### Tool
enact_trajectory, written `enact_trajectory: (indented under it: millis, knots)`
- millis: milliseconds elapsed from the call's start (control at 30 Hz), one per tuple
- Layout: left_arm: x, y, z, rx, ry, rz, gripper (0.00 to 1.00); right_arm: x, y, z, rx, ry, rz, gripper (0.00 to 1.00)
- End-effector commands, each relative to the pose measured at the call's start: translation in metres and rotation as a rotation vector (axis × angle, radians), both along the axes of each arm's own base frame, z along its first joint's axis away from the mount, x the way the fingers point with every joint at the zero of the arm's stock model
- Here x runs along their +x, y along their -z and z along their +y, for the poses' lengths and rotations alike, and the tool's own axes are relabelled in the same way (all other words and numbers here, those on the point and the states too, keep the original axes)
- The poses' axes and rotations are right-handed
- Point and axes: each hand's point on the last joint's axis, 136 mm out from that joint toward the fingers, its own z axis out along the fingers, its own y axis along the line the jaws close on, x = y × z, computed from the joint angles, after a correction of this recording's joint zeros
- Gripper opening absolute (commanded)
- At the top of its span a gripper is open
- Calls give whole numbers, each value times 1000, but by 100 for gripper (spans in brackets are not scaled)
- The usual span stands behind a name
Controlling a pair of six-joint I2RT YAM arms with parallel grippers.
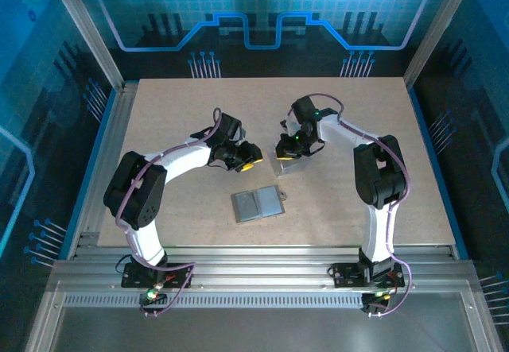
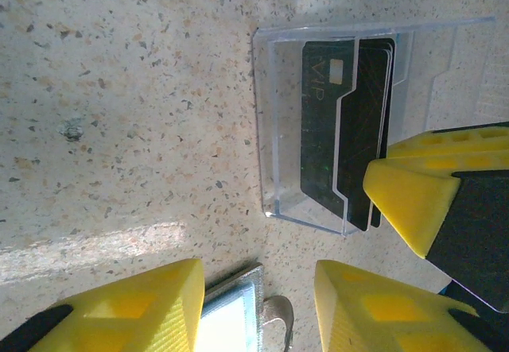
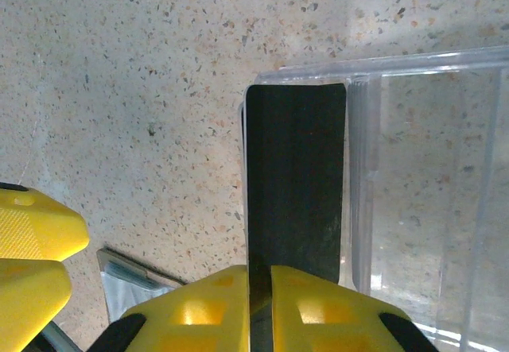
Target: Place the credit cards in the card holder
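I see the black credit card (image 3: 294, 185) standing at the end of the clear box (image 3: 429, 193), its near edge between the closing fingers of my right hand (image 3: 258, 308). The card holder (image 1: 257, 204) lies flat on the surface (image 1: 183, 106), opened into two panels, just on the arm-base side of the box and apart from it. My left hand (image 2: 258, 304) hovers beside the box, fingers spread with nothing between them.
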Motion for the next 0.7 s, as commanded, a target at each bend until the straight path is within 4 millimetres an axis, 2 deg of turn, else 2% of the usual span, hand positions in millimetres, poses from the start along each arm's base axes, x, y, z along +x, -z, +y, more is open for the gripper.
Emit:
enact_trajectory:
  millis: [0, 467, 667]
  knots:
    - [1, -4, -7, -25, 16, 1, 42, 0, -8, -3, 29, 14, 6, 14]
    - [0, -2, -7, -23, 15, 7, 42, -1, -16, -6, 37, 11, 3, 6]
    - [0, -2, -7, -24, 16, 6, 42, -2, -13, -14, -5, 13, 1, 0]
